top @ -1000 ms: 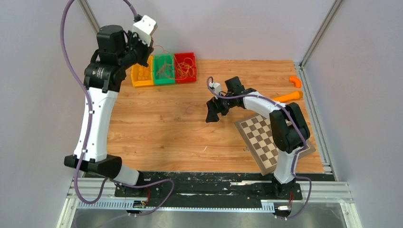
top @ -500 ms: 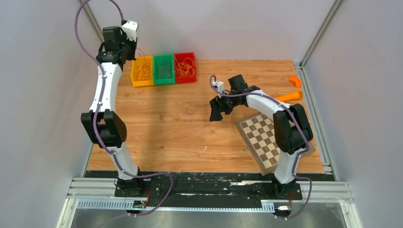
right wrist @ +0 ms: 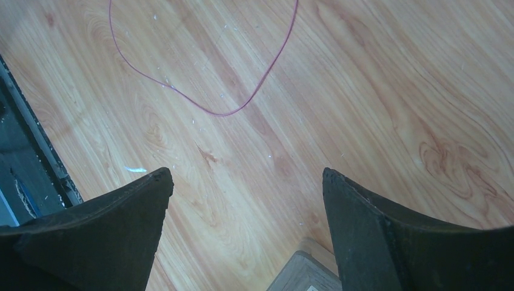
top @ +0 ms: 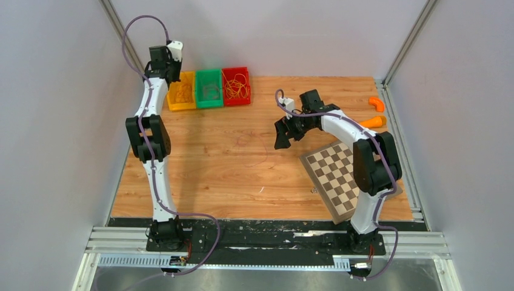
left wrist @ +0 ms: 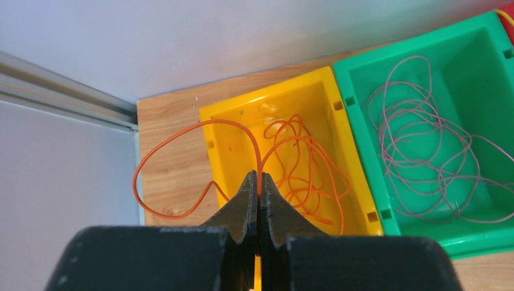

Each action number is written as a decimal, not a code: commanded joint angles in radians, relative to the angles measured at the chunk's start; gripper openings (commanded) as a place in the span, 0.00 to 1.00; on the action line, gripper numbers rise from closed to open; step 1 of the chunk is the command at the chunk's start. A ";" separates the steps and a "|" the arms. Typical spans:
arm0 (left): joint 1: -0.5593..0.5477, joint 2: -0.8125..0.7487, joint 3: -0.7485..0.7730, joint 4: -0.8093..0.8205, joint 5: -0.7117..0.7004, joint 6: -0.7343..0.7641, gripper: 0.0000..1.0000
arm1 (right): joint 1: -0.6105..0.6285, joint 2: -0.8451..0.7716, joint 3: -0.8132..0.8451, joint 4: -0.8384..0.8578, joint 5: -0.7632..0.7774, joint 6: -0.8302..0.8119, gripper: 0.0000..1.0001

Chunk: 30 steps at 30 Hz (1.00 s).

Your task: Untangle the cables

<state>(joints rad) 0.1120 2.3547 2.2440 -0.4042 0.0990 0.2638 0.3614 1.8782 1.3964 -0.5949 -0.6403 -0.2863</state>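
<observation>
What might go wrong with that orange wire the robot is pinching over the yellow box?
The left gripper pinches the orange cable, but one loop hangs outside the yellow bin; released now, it may spill onto the table. The open right gripper hovers over a thin red cable on the table and might miss it.

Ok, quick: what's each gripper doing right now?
Left gripper: shut on the orange cable.
Right gripper: open, holding nothing.

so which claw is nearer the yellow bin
left. the left claw hangs over the yellow bin, pinching an orange cable; the right claw is far off by the checkerboard
</observation>
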 commanded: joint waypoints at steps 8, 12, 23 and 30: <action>0.004 -0.093 0.022 0.278 -0.037 0.015 0.00 | 0.002 0.035 0.067 -0.019 -0.001 -0.028 0.92; 0.004 -0.066 0.025 0.267 -0.055 0.068 0.00 | -0.001 0.050 0.083 -0.025 -0.005 -0.026 0.92; 0.004 -0.007 -0.073 0.184 -0.001 0.100 0.00 | -0.025 0.045 0.066 -0.038 -0.015 -0.025 0.92; 0.003 0.073 0.003 0.048 0.047 0.038 0.05 | -0.037 0.042 0.063 -0.042 -0.018 -0.023 0.92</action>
<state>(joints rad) 0.1112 2.3856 2.1815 -0.2794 0.1055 0.3397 0.3332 1.9266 1.4391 -0.6399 -0.6373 -0.2947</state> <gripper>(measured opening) 0.020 0.919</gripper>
